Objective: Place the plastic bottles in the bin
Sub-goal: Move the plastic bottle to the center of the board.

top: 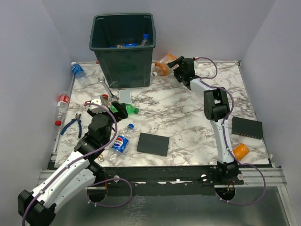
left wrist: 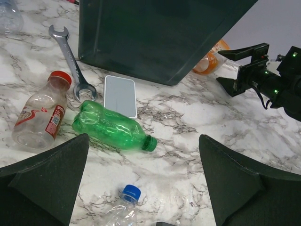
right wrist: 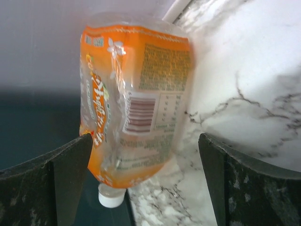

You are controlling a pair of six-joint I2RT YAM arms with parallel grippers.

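Observation:
The dark green bin (top: 123, 47) stands at the back with a few bottles inside. My left gripper (left wrist: 143, 139) hovers open over a green bottle (left wrist: 113, 127) lying on the marble, with a red-capped clear bottle (left wrist: 40, 117) to its left and a blue-capped Pepsi bottle (left wrist: 123, 207) nearer. My right gripper (right wrist: 146, 141) is open around a crushed orange-label bottle (right wrist: 134, 94) that lies against the bin's right side, near the left finger; its white cap points toward the bin. More bottles lie at the far left (top: 77, 71), the left edge (top: 61, 106) and the front right (top: 240, 151).
A wrench (left wrist: 70, 61) and a white card (left wrist: 120, 95) lie in front of the bin. Blue-handled pliers (top: 73, 125) sit at the left. Black square plates rest at the front centre (top: 153, 143) and the right edge (top: 247, 127). Walls close in the table.

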